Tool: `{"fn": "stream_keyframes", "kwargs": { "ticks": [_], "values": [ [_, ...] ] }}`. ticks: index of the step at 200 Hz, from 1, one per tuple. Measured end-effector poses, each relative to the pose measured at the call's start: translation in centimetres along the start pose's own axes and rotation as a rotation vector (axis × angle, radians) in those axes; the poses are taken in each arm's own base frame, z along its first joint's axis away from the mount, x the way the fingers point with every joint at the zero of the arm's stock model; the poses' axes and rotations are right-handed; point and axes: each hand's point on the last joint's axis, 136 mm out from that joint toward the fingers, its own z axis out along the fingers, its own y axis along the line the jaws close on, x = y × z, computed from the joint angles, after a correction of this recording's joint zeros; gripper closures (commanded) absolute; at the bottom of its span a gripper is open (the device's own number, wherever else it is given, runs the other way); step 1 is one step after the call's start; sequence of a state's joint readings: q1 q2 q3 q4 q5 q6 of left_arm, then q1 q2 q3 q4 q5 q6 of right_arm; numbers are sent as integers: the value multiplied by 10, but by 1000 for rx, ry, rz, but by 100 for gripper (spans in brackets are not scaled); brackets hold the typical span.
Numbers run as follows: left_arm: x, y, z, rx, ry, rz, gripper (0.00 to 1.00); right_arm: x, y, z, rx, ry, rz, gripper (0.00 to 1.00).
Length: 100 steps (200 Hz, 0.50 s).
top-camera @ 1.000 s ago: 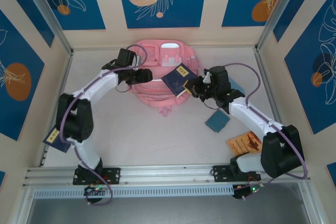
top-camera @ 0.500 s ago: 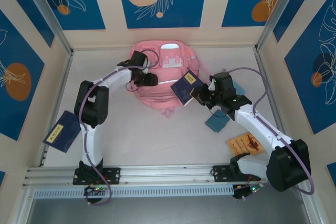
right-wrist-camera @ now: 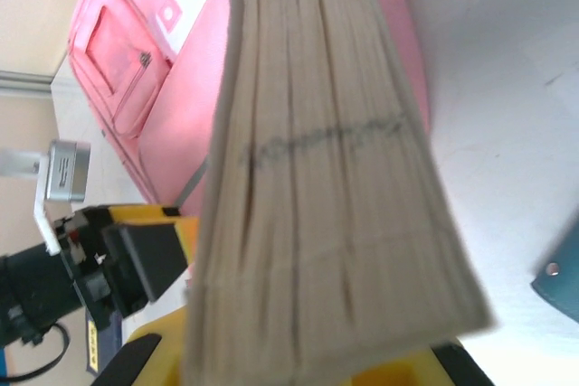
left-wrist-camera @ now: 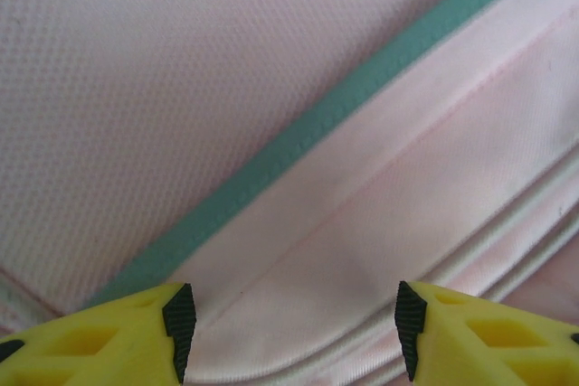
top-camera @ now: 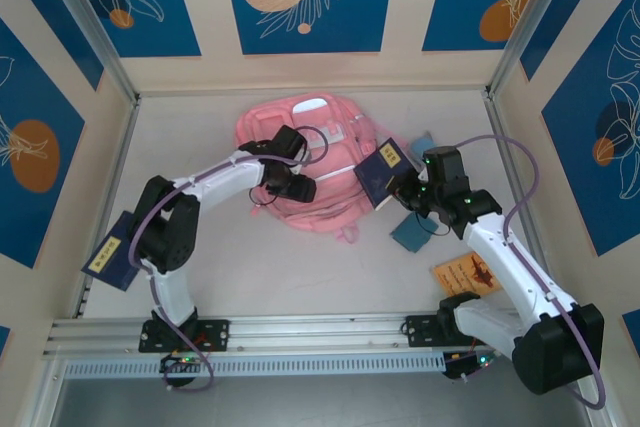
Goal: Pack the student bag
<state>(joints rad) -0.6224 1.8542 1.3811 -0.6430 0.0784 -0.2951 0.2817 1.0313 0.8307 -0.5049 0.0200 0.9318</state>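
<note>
The pink student bag [top-camera: 325, 202] lies flat at the back middle of the table. My left gripper [top-camera: 298, 187] rests on its middle. In the left wrist view the left gripper [left-wrist-camera: 291, 324] has its jaws apart, with pale pink fabric [left-wrist-camera: 380, 178] and a green trim [left-wrist-camera: 298, 133] spanning between the pads. They do not pinch it. My right gripper [top-camera: 402, 187] is shut on a dark blue book [top-camera: 378, 169] held just off the bag's right edge. In the right wrist view the book's page edges [right-wrist-camera: 317, 178] stand between the yellow fingers, with the bag [right-wrist-camera: 163, 70] behind.
Another dark blue book [top-camera: 115, 252] lies by the left wall. A teal case [top-camera: 412, 233] sits under the right arm and an orange booklet [top-camera: 466, 273] lies near the right base. The cage posts and walls close in on three sides.
My left gripper has slid right and toward the front across the bag, and the bag has shifted that way with it. My right gripper has drawn back to the right with the book.
</note>
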Motion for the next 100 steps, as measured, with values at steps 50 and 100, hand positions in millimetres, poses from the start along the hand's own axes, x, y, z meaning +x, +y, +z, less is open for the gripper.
{"fn": "stream_keyframes", "kwargs": {
  "ticks": [50,100],
  "values": [
    [0,-12,-13,-47,20,212,35,-8,-11,-1,33,-22,27,99],
    [-26,-22,-5,-47,45,365,35,-8,-13,2,43,-17,32,99]
  ]
}}
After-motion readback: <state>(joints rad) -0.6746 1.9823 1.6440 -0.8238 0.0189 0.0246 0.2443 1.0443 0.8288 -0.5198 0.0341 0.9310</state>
